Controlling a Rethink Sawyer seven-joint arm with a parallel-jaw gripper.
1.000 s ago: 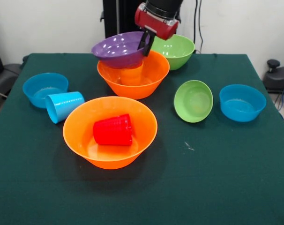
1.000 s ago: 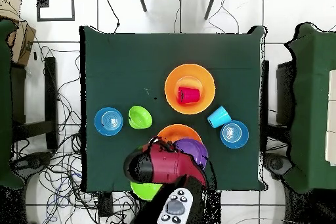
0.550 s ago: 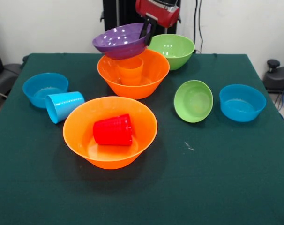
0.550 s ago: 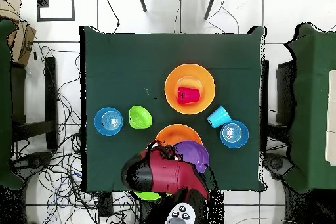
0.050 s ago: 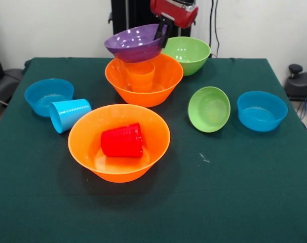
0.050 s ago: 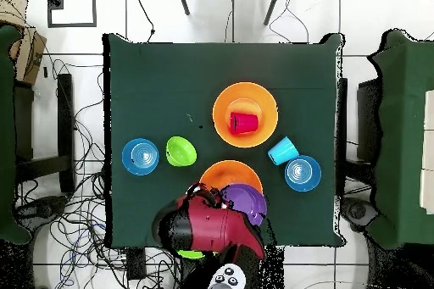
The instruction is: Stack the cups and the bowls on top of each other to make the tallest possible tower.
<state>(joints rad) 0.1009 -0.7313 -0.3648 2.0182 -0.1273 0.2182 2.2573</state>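
My gripper point(image 5: 162, 33) is shut on the right rim of the purple bowl point(image 5: 135, 43), holding it tilted in the air just above the orange cup point(image 5: 141, 76). That cup stands upright inside the far orange bowl point(image 5: 166, 81). In the overhead view the purple bowl point(image 6: 247, 201) shows beside my red arm, over the orange bowl point(image 6: 222, 172). A red cup point(image 5: 122, 140) lies on its side in the near orange bowl point(image 5: 87, 144). The light blue cup point(image 5: 69, 114) lies on its side at the left.
A large green bowl point(image 5: 188, 53) stands right behind my gripper. A small green bowl point(image 5: 209, 109) leans tilted at the right, next to a small blue bowl point(image 5: 262, 110). Another small blue bowl point(image 5: 47, 94) sits at the left edge.
The purple bowl has been lifted off the orange cup and carried slightly right with my gripper. Nothing else has moved.
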